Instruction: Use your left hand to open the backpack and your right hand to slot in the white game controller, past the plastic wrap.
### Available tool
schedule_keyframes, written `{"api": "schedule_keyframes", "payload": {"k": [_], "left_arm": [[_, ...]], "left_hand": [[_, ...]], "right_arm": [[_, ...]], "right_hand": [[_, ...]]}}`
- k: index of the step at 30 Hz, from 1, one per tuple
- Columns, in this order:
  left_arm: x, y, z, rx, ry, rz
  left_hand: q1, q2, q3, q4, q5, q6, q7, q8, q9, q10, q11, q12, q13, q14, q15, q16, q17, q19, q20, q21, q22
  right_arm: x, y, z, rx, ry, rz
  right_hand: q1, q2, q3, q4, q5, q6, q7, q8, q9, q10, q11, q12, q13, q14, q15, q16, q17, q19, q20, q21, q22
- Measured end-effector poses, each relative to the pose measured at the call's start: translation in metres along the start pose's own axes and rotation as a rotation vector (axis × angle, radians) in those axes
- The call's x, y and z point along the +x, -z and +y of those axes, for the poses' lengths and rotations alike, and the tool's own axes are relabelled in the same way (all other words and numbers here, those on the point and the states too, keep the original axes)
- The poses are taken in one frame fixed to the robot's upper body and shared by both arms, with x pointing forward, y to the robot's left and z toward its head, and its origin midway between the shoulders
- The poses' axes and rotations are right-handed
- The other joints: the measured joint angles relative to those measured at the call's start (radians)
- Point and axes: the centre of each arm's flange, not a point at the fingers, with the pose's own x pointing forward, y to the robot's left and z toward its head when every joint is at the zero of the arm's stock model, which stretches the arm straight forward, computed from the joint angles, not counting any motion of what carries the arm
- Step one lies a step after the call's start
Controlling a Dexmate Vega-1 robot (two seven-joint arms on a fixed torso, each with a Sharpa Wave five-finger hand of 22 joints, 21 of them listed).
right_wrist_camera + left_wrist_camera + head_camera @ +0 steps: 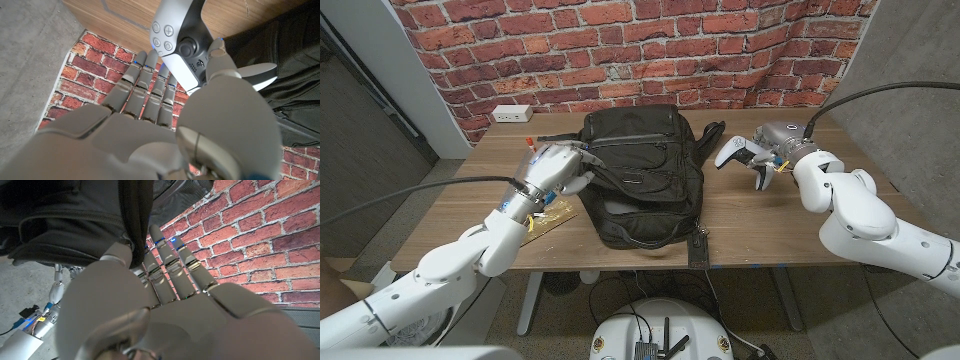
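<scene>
The white game controller [733,150] is in my right hand [772,148], lifted well above the wooden table [770,225] to the right of the black backpack [642,175]; in the right wrist view my thumb [220,55] lies across the controller's [185,37] dark middle section beside a stick, and my fingers [150,90] reach up behind it, so I judge it pinched rather than wrapped; how firmly, I cannot tell. I'd expect it to be light, rigid and smooth, a shell that can twist in a loose pinch; the safer hold is around one of its handles, clear of the sticks and buttons, which could catch on fabric.

My left hand [552,168] is at the backpack's left side; in the left wrist view a fold of the black fabric [134,225] runs down between my thumb [116,255] and my fingers [167,265], so I take it that I am holding the bag's edge; the bag is soft and slumped, and will likely sag unless I pull the flap up and away. I can see an opening below the flap, but no plastic wrap; the mouth does not look ready.

A flat yellowish packet [548,217] lies under my left forearm; a white power strip [511,114] sits at the table's far edge by the brick wall.
</scene>
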Motion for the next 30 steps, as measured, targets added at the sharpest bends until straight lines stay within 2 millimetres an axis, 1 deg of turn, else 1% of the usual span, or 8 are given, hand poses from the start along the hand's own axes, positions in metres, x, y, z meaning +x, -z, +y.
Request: {"api": "schedule_keyframes", "payload": {"k": [13,16,17,19,23,24,29,30], "left_arm": [[0.017,0.006,-0.003,-0.034,-0.031,0.046],[0.021,0.007,-0.003,-0.036,-0.041,0.05],[0.023,0.008,-0.003,-0.048,-0.042,0.059],[0.026,0.009,-0.003,-0.055,-0.047,0.065],[0.032,0.011,-0.002,-0.056,-0.064,0.07],[0.033,0.012,-0.002,-0.073,-0.06,0.077],[0.041,0.014,0.0,-0.078,-0.081,0.083],[0.043,0.015,-0.001,-0.094,-0.077,0.09]], "left_hand": [[0.0,-0.003,0.001,0.001,-0.003,0.0,0.0,-0.002,0.0,0.0,0.0,-0.004,0.0,0.0,0.0,-0.008,0.0,0.0,0.0,0.0,0.0],[-0.001,-0.004,0.001,0.001,-0.003,0.0,0.0,-0.002,0.001,0.0,0.0,-0.004,0.0,0.0,0.0,-0.008,0.0,0.0,0.0,0.0,0.0],[-0.001,-0.004,0.001,0.001,-0.003,0.0,0.0,-0.002,0.001,0.0,0.0,-0.004,0.0,0.0,0.0,-0.008,0.0,0.0,0.0,0.0,0.0],[-0.002,-0.005,0.001,0.001,-0.003,0.0,0.0,-0.004,0.001,0.0,0.0,-0.004,0.0,0.0,0.0,-0.008,0.0,0.0,0.0,0.0,0.0],[-0.002,-0.005,0.001,0.001,-0.004,0.0,0.0,-0.005,0.001,0.0,0.0,-0.004,0.0,0.0,0.0,-0.008,0.0,0.0,0.0,0.0,0.0],[-0.002,-0.005,0.001,0.001,-0.004,0.0,0.001,-0.006,0.001,0.0,0.0,-0.004,0.0,0.0,0.0,-0.008,0.0,0.0,0.0,0.0,0.0],[-0.002,-0.005,0.005,-0.003,-0.004,0.0,0.001,-0.006,0.002,-0.001,0.0,-0.004,0.0,0.0,0.0,-0.008,0.0,0.0,0.0,0.0,0.0],[-0.002,-0.005,0.005,-0.003,-0.004,0.003,0.004,-0.008,0.002,-0.001,0.0,-0.004,0.0,0.0,0.0,-0.008,0.0,0.0,0.0,0.0,0.0]], "right_arm": [[-0.021,0.004,-0.002,0.005,0.003,0.028],[-0.021,0.008,-0.002,0.011,0.008,0.047],[-0.027,0.005,-0.003,0.008,0.007,0.036],[-0.03,0.005,-0.004,0.009,0.01,0.039],[-0.031,0.01,-0.005,0.014,0.018,0.067],[-0.038,0.003,-0.005,0.009,0.012,0.043],[-0.04,0.008,-0.006,0.012,0.02,0.074],[-0.047,0.002,-0.006,0.007,0.015,0.05]], "right_hand": [[0.0,0.0,0.0,0.0,0.0,0.006,0.006,-0.005,0.0,0.001,0.001,-0.004,0.014,0.008,0.002,-0.003,0.002,0.004,0.004,0.006,0.0],[0.0,0.0,0.0,0.0,0.0,0.006,0.006,-0.005,0.0,0.004,0.004,-0.004,0.014,0.008,0.002,-0.003,0.004,0.004,0.004,0.006,0.0],[0.0,0.0,0.0,0.0,0.0,0.006,0.006,-0.005,0.0,0.004,0.004,-0.004,0.014,0.008,0.002,-0.003,0.004,0.004,0.004,0.006,0.0],[0.0,0.0,0.0,0.0,0.0,0.006,0.006,-0.005,0.0,0.004,0.004,-0.003,0.014,0.008,0.002,-0.003,0.004,0.004,0.004,0.006,0.0],[0.0,0.0,0.0,0.0,0.0,0.006,0.006,-0.006,0.0,0.004,0.003,-0.001,0.014,0.01,0.001,-0.003,0.004,0.004,0.004,0.006,0.0],[0.0,0.0,0.0,0.0,0.0,0.006,0.006,-0.006,0.0,0.004,0.003,-0.001,0.014,0.012,-0.001,-0.005,0.004,0.004,0.004,0.006,0.0],[0.0,0.0,-0.001,0.001,0.0,0.006,0.005,-0.006,0.0,0.006,0.002,-0.001,0.014,0.014,-0.003,-0.006,0.004,0.004,0.004,0.006,0.0],[0.0,0.0,-0.001,0.001,0.0,0.006,0.005,-0.008,0.0,0.006,0.002,-0.001,0.014,0.014,-0.003,-0.006,0.004,0.004,0.004,0.006,0.0]]}}
